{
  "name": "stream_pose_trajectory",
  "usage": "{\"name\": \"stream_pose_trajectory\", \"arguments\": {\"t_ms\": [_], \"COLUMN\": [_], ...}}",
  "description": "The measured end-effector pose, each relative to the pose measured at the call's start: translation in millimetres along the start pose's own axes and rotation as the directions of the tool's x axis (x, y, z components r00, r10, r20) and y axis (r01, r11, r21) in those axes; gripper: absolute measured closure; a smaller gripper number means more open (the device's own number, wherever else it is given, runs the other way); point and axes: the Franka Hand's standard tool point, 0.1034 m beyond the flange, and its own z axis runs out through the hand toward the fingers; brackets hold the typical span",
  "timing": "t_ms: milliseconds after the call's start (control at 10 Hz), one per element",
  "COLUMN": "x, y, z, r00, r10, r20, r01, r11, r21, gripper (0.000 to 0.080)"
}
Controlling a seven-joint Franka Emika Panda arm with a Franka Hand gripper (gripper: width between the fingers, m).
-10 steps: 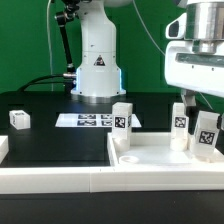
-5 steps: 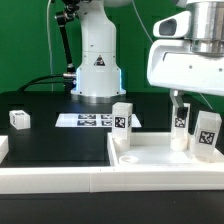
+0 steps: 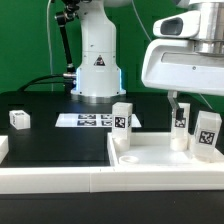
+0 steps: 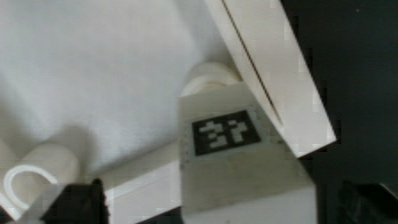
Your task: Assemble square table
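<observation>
The square table's tray-like top (image 3: 150, 158) lies on the black table (image 3: 60, 145) at the lower right of the exterior view, cut off by the frame's right edge. Three tagged legs stand upright in it: one leg (image 3: 122, 117) at its left rear corner, a second leg (image 3: 181, 118) under the tool (image 3: 180, 101), and a third leg (image 3: 206, 133) furthest right. A fourth leg (image 3: 19, 118) lies alone at mid-left. The tool's fingers stand apart, clamped on nothing, and only one finger (image 3: 173, 102) shows clearly. The blurred wrist view shows a leg's tag (image 4: 222, 130) and the tray's rim (image 4: 267, 60). The marker board (image 3: 88, 121) lies centre frame, before the robot base (image 3: 97, 60).
</observation>
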Motion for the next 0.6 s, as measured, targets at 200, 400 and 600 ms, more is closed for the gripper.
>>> {"name": "stream_pose_trajectory", "arguments": {"t_ms": [200, 400, 600], "x": [1.6, 2.8, 3.2], "y": [3.7, 5.7, 5.7], "z": [0.7, 1.0, 0.8], "r00": [0.995, 0.995, 0.998], "r10": [-0.102, -0.095, -0.064], "r20": [-0.002, -0.002, -0.003], "r01": [0.102, 0.095, 0.064], "r11": [0.995, 0.995, 0.998], "r21": [-0.01, -0.011, -0.01], "gripper": [0.015, 0.0416, 0.0506]}}
